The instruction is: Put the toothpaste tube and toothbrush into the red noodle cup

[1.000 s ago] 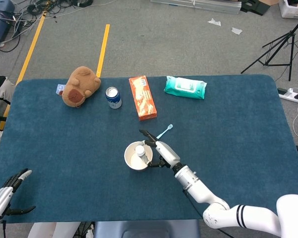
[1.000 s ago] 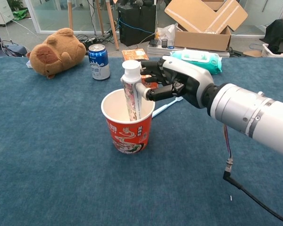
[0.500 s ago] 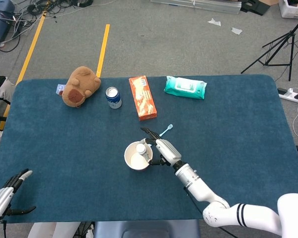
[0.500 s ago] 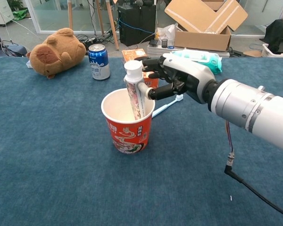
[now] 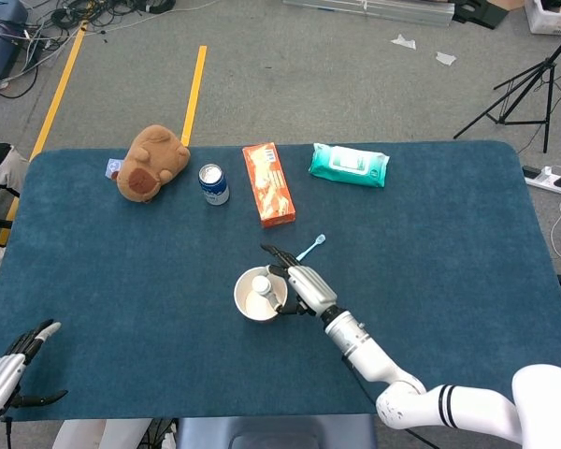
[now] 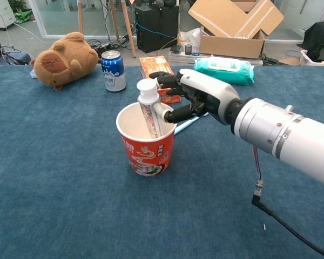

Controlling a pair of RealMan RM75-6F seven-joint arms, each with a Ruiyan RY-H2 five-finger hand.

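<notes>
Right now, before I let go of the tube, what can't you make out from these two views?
- Toothpaste tube: its lower end is behind the cup wall in the chest view; whether it touches the bottom is unclear.
- Right hand: whether its fingers actually grip the tube is unclear in both views.
- Toothbrush: the hand covers its head end in the chest view.
- Left hand: cut off by the head view's corner; absent from the chest view.

one cup (image 6: 146, 151), one tube (image 6: 149, 110), one toothbrush (image 5: 310, 247)
</notes>
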